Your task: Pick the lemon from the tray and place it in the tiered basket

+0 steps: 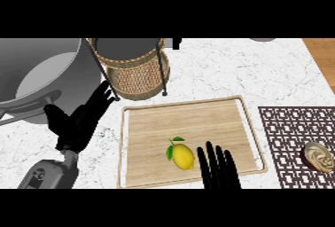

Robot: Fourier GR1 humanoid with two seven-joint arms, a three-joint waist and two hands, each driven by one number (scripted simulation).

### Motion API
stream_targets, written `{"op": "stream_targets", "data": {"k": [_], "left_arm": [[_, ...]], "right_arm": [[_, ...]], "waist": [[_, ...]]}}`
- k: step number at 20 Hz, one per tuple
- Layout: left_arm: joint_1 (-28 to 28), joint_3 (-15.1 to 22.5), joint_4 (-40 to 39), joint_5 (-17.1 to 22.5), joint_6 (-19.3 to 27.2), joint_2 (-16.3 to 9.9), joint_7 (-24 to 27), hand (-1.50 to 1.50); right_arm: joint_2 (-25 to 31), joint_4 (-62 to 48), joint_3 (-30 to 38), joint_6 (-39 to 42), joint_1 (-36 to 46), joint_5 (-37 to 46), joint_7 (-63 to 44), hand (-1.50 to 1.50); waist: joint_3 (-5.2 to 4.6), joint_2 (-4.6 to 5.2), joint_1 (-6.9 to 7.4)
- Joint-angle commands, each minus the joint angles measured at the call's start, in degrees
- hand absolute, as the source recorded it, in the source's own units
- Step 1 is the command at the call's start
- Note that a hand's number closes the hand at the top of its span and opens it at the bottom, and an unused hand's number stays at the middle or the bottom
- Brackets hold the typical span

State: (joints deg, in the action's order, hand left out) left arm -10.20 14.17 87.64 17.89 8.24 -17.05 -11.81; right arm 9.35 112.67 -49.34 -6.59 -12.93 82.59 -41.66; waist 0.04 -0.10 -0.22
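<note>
The pick is not yet made: the right hand (219, 167), fingers straight, sits just beside the lemon (183, 156) on the tray (189, 116). Next, curl round it. The left hand (78, 122) rests spread at frame left.

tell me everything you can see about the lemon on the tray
The lemon is a smooth, bright yellow oval with a short stem and two green leaves at its upper left end. It lies on its side on the pale wooden tray, in the tray's lower middle part, long axis running roughly up and down the view. The right hand, fingers straight, sits just to its right; whether the fingers touch it cannot be told. Nothing else is near it.
</note>
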Motion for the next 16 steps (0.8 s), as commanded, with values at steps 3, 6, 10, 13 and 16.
{"op": "stream_targets", "data": {"k": [3, 6, 10, 13, 16], "left_arm": [[0.2, -1.4, -2.6, -1.0, -3.1, 1.3, 1.1, 0.00], [2.1, -0.1, -2.8, -2.7, -2.3, 3.7, 3.4, 0.00], [1.2, -3.2, 2.7, -1.8, -3.7, 1.8, -4.0, 0.00], [1.7, -5.4, 0.2, -2.6, -6.1, 2.5, -1.8, 0.00], [-1.8, -4.5, -3.5, -5.0, -4.7, 5.1, -1.5, 0.00]], "right_arm": [[-6.6, -11.9, 0.9, -4.4, 4.7, 0.4, -0.5, -1.50], [-7.0, -16.4, -0.1, -9.8, 4.0, 1.1, -0.2, -1.50], [-8.5, -16.2, 3.2, -7.0, 6.8, -1.5, 0.3, -1.50], [-6.1, -16.4, 5.9, -8.7, 7.2, -4.3, 4.2, -1.50], [-8.4, -23.9, 9.2, -11.6, 11.6, -7.1, 6.4, -1.50]], "waist": [[-0.03, 0.12, 0.28], [-0.03, 0.14, 0.35], [-0.02, 0.07, 0.40], [-0.03, 0.08, 0.26], [-0.02, 0.12, 0.24]]}}
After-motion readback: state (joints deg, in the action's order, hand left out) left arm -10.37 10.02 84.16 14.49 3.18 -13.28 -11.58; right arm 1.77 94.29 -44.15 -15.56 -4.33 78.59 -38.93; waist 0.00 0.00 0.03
